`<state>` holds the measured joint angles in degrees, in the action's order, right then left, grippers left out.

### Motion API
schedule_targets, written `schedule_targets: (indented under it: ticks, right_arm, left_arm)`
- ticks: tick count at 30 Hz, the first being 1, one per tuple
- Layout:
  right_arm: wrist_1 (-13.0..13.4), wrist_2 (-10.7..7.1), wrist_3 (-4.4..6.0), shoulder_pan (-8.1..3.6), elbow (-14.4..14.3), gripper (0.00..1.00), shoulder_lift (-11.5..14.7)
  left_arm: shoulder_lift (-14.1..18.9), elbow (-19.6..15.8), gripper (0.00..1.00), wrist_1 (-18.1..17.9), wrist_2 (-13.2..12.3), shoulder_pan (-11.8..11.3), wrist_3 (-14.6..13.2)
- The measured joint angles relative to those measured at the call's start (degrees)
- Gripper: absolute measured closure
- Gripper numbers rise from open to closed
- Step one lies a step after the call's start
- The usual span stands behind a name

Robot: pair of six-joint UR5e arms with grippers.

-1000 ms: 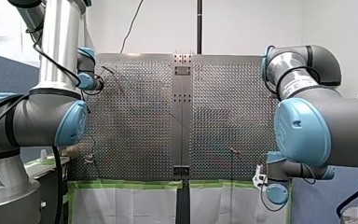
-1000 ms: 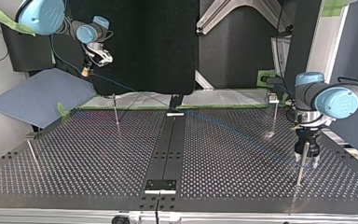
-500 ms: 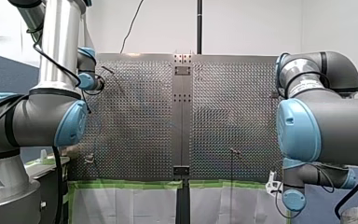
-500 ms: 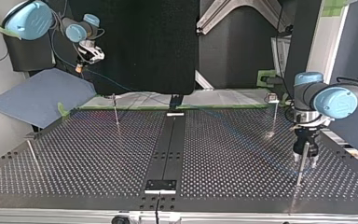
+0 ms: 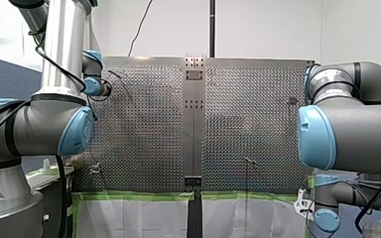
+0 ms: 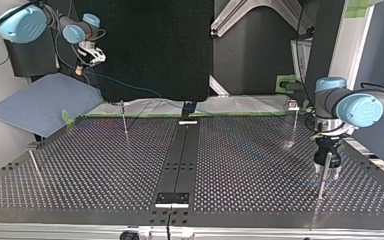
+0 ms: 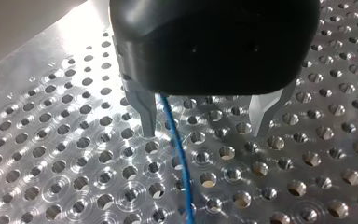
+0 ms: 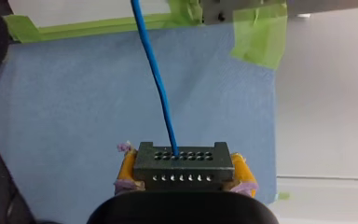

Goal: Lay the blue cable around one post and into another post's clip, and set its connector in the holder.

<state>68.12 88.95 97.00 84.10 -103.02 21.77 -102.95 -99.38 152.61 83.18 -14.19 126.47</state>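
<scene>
The right gripper (image 8: pixel 182 173) is clamping the black connector (image 8: pixel 181 161) between yellow pads (image 8: pixel 127 164). The left gripper (image 7: pixel 204 131) is straddling the blue cable (image 7: pixel 177 149), fingers (image 7: pixel 145 109) spread apart.

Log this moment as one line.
right gripper: shut on connector | left gripper: open, astride blue cable

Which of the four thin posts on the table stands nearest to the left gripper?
The post at the top view's near right, right by my left gripper. The clip-topped post stands further back; the other two stand in the view's left half.
</scene>
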Motion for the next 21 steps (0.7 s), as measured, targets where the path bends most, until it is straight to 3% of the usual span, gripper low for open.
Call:
schedule_targets:
  ticks: [15,20,21]
  right_arm:
    - [-3.05,-7.19,-7.39,2.62,-0.2,0.64,6.44]
    - [-2.3,-9.66,-9.57,3.08,-1.8,0.64,8.48]
    - [-1.87,-10.17,-9.62,3.03,-2.27,0.64,8.97]
  left_arm:
    - [-0.02,0.0,0.0,0.32,0.0,0.3,0.0]
    - [-0.02,0.0,0.0,0.41,0.05,0.32,0.0]
    - [-0.03,0.0,0.0,0.5,0.19,0.32,0.0]
